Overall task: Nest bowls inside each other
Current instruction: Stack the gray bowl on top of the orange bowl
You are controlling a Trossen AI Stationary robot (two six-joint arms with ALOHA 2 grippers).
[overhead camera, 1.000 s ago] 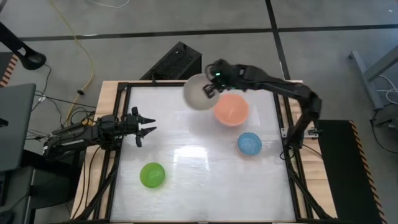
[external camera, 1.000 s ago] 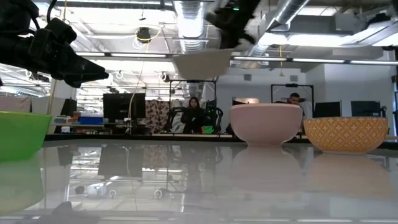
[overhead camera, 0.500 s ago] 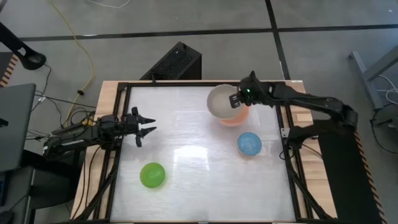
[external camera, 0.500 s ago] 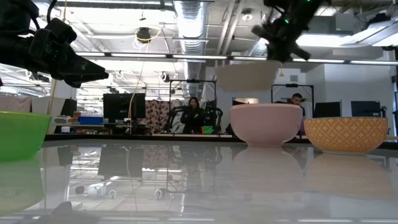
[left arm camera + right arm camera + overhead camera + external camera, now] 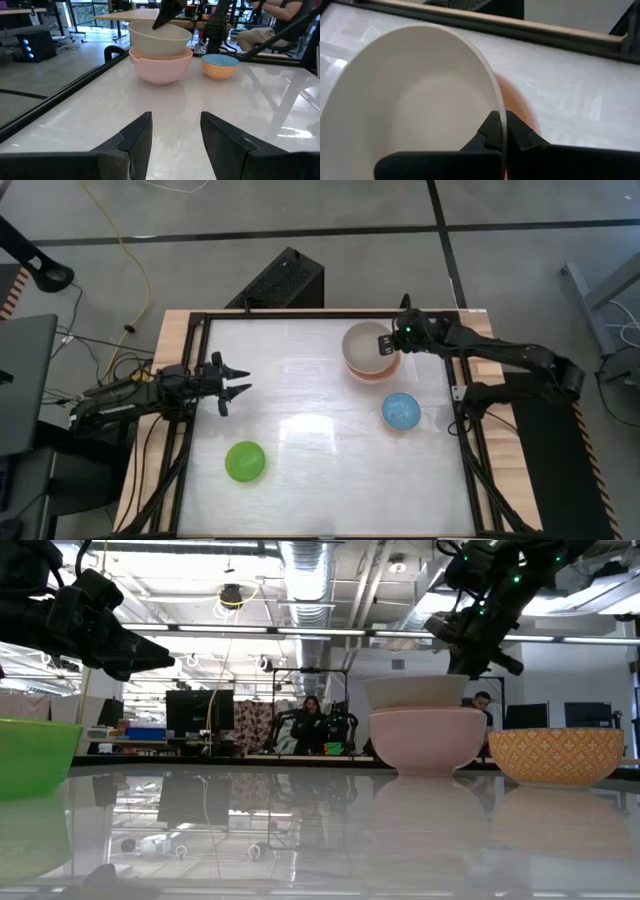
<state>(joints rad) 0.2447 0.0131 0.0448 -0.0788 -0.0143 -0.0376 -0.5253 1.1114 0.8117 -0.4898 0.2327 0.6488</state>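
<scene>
My right end effector (image 5: 384, 343) is pinching the rim of the cream bowl (image 5: 365, 348), which is sitting inside the pink bowl (image 5: 380, 373) near the bench's (image 5: 300, 370) far right corner. The blue bowl (image 5: 401, 411) is sitting near the right edge. The green bowl (image 5: 245, 461) is sitting toward the near left corner. My left end effector (image 5: 236, 384) is hanging open by the left edge.
</scene>
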